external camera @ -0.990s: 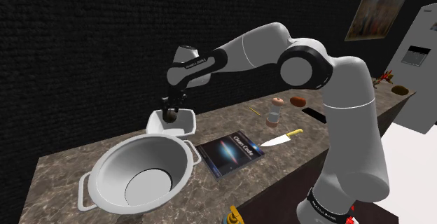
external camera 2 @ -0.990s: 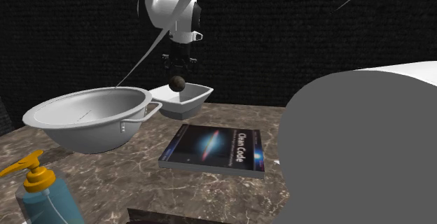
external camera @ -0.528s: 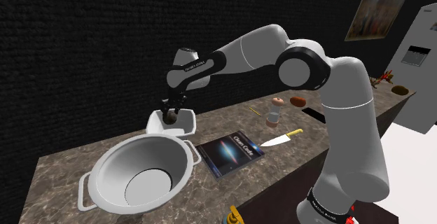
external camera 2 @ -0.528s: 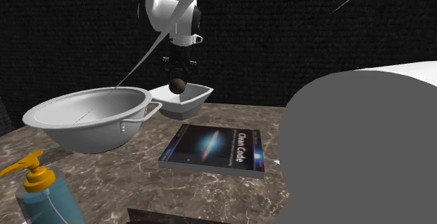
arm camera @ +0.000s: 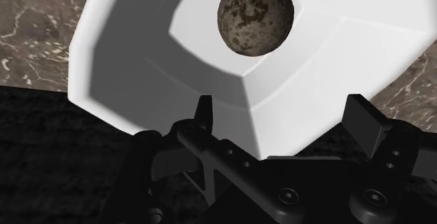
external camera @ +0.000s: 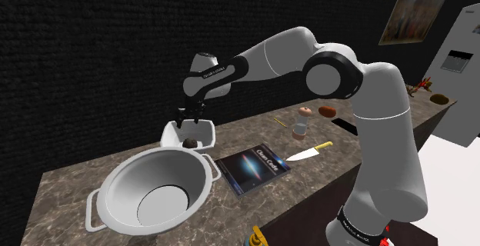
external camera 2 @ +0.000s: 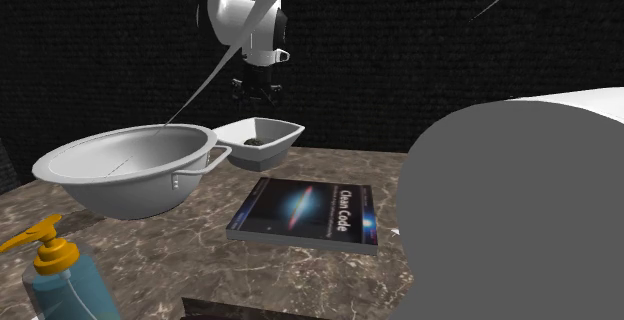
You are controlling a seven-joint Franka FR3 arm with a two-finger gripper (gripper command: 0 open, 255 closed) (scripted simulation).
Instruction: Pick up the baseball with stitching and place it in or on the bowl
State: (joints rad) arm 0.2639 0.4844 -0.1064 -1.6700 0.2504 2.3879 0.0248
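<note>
My claw [arm camera: 283, 110] apart, empty, hovering above small white bowl [arm camera: 126, 61] on bench. Brown mottled baseball [arm camera: 255, 15] lies inside it, clear of fingers. Placing step looks done. Next: lift straight up, avoid nudging rim.

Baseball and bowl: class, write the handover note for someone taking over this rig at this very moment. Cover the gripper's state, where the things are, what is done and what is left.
Gripper: open, holding nothing, hovering directly above the small white bowl.
Baseball: drawn mottled brown, lying inside that bowl, not touched by the Gripper.
Done: the Baseball is in the bowl.
Left: probably just raising the arm clear; nothing else looks outstanding.
</note>
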